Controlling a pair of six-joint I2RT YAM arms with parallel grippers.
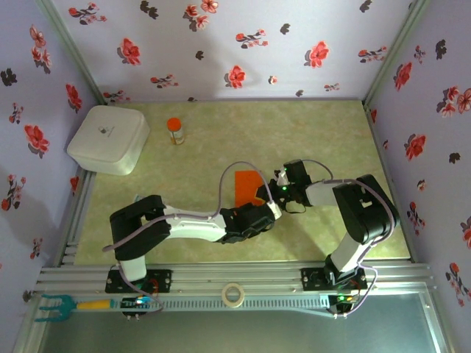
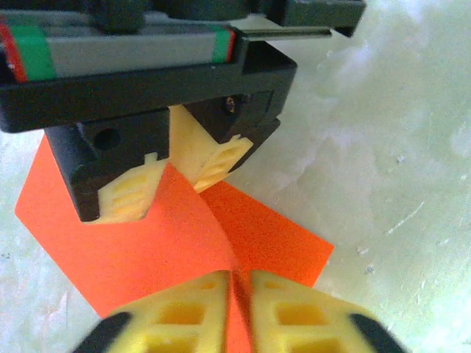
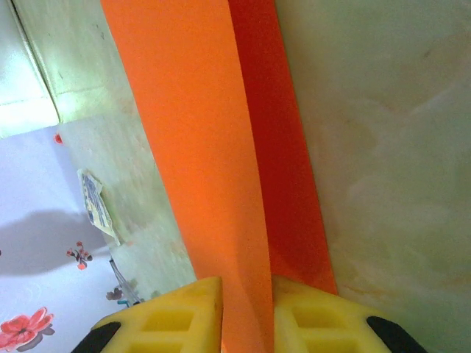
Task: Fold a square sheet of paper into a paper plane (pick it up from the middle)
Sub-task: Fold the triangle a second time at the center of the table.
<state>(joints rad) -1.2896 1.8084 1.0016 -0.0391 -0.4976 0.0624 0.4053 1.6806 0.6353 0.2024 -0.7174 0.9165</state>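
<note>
Your left gripper [image 2: 237, 285] is clenched on a raised ridge of the orange sheet [image 2: 169, 243], and your right gripper [image 3: 246, 290], facing it across the paper, holds its part-open fingers around the same ridge from the far end. Only the left hand is grasping the paper and the right is not yet closed. The sheet sits near the middle of the table [image 1: 221, 132], just ahead of the two arms, with its flaps spreading down to either side of the pinched line. This looks like the centre pinch that sets up the first crease, so the fold is at an early stage. To do it well, close the right hand, then hold both grips on one straight line and lift them together at the same pace. Don't pull the hands apart, because paper this thin will probably tear or slip at the pads. Check that the two flaps hang evenly before you press anything flat, or the crease will likely run off-centre. The table top is a pale green marbled surface that looks smooth, so expect the paper to slide on it. A white box [image 1: 109, 138] and a small bottle [image 1: 175, 131] stand well apart at the back left, a roll of tape [image 1: 233, 294] lies on the near rail, and flowered lilac walls [image 1: 221, 44] close the space in.
</note>
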